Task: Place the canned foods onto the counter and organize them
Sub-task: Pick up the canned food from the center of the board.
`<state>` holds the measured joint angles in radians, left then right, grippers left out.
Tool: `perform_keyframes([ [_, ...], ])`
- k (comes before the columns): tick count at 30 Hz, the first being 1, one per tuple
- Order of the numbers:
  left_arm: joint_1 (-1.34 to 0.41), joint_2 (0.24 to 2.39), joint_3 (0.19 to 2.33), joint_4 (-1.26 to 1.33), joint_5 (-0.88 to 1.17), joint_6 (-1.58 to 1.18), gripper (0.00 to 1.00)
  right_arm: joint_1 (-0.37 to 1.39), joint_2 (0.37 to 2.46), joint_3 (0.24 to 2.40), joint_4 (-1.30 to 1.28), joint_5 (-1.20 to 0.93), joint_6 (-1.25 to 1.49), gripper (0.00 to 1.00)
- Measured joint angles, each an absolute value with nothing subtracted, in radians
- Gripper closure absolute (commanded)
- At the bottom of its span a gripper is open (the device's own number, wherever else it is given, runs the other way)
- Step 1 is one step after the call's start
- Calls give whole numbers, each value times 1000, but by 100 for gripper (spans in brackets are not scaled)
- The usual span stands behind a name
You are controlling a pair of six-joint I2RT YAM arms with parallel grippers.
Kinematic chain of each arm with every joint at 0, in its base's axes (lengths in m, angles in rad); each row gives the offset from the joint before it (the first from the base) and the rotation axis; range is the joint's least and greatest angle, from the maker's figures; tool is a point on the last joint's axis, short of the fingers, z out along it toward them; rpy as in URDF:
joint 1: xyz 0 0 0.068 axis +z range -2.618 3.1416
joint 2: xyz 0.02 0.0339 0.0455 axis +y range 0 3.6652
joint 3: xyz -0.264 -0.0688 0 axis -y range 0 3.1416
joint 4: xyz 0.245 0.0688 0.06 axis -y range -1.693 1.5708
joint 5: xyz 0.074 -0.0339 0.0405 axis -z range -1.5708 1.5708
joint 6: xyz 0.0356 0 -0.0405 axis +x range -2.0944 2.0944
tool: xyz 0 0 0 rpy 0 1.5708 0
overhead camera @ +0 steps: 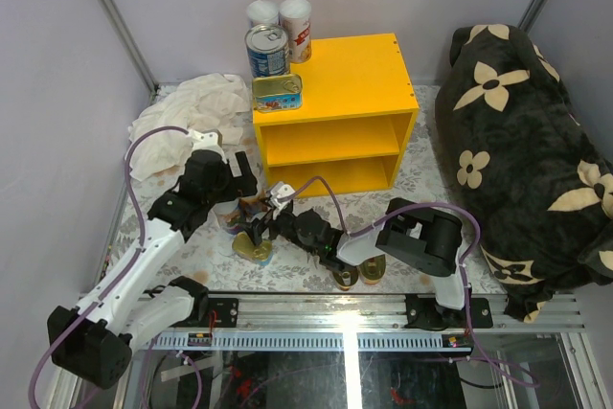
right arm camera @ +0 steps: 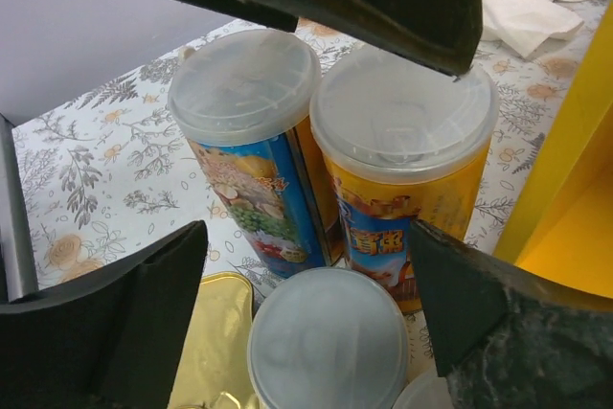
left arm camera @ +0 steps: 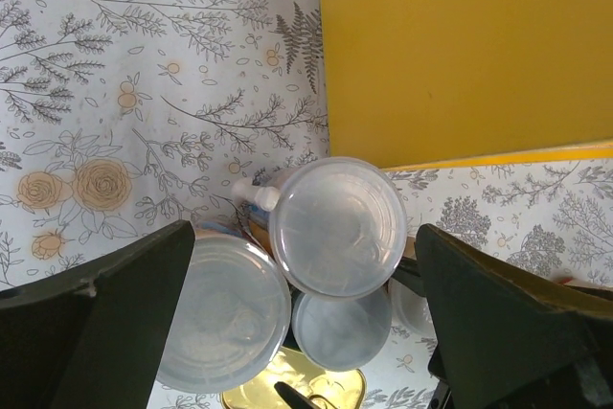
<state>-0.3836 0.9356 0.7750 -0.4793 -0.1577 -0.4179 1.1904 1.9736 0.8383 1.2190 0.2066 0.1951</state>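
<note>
Several white-lidded cans stand clustered on the floral floor (overhead camera: 192, 256) in front of the yellow counter (overhead camera: 359, 64). My left gripper (overhead camera: 233, 200) hangs open above them, straddling a tall can's lid (left arm camera: 337, 227), a wider lid (left arm camera: 220, 313) and a lower lid (left arm camera: 350, 328). My right gripper (overhead camera: 265, 227) is open, low and level, with a short can (right arm camera: 330, 342) between its fingers, facing a blue-labelled can (right arm camera: 244, 141) and a yellow-labelled can (right arm camera: 402, 160). A gold tin (right arm camera: 211, 342) lies beside them. On the counter top stand two white-lidded cans (overhead camera: 295, 26), a steel can (overhead camera: 267, 50) and a rectangular tin (overhead camera: 278, 93).
A crumpled white cloth (overhead camera: 182, 117) lies left of the counter. A dark flowered cushion (overhead camera: 527, 141) fills the right side. Two more gold tins (overhead camera: 359, 273) lie near the right arm's base. The counter's two shelves (overhead camera: 330, 155) hold nothing.
</note>
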Motion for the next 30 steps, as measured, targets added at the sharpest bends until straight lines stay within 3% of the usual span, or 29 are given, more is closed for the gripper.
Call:
perform_keyframes([
  [5, -363, 958, 789, -479, -147, -419, 5, 1192, 1974, 843, 1218, 250, 170, 3],
  [14, -302, 970, 790, -481, -130, -420, 6, 1183, 1988, 897, 1180, 303, 126, 11],
  [30, -279, 969, 790, -497, -157, -403, 6, 1138, 2077, 1044, 1074, 305, 112, 2],
])
